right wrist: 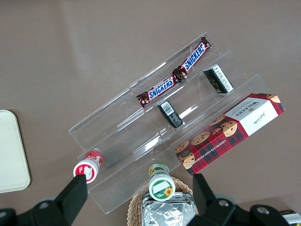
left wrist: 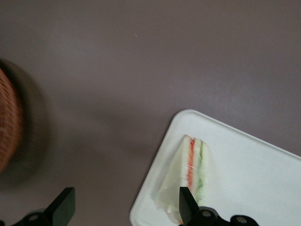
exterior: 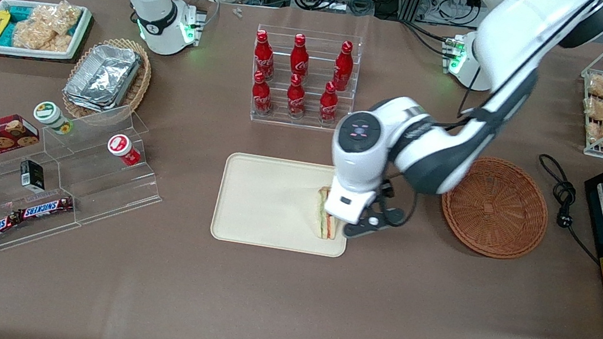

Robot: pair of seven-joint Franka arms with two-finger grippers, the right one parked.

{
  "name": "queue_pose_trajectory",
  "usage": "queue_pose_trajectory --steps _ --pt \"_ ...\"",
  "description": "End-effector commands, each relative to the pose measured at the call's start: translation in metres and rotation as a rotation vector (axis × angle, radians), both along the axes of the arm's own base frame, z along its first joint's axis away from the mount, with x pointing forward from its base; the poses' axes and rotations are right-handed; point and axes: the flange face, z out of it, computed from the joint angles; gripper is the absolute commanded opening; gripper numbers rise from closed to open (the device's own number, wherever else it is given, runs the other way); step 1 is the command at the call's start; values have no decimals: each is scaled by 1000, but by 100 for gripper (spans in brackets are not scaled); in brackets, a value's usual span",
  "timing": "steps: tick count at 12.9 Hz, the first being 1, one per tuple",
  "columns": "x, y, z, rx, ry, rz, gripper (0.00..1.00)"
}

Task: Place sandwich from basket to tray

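Already on the flat cream-beige rectangular tray [exterior: 267, 200], the small triangular sandwich wedge of white bread with orange and green filling [exterior: 325, 213] lies at the tray's end nearest the working arm, close to the corner nearer the front camera. Poised just above it is the left arm's two-finger gripper [left wrist: 124, 207], its black fingers [left wrist: 62, 205] spread wide and closed on nothing. One fingertip sits over the sandwich's edge in the wrist view, while the other hangs over bare brown tabletop off the tray, so the wedge lies to one side of the gap rather than centred in it. Its long axis, following the filling stripes, runs roughly toward and away from the front camera. The round, shallow, reddish-brown woven wicker basket [exterior: 496, 206] stands well apart toward the working arm's end of the table and looks empty. By appearances, the placing is done and only a clean lift away remains. From the front, the wrist housing hides part of the sandwich and the fingertips; whether that finger touches the bread cannot be told.
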Motion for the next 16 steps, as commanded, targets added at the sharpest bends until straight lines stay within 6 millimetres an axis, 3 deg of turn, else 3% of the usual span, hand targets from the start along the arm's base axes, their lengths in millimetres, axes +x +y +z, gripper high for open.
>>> queue_pose_trajectory --steps 1,3,6,10,12,16 --pt "-14 69 69 -7 58 -129 100" --pt "-19 140 103 -56 100 -215 100" --pt "-52 252 136 -88 112 -372 100" --pt "-53 352 149 -107 174 -505 100" --pt "-48 386 155 -107 176 -513 100" --pt "-24 384 158 -113 207 -527 100"
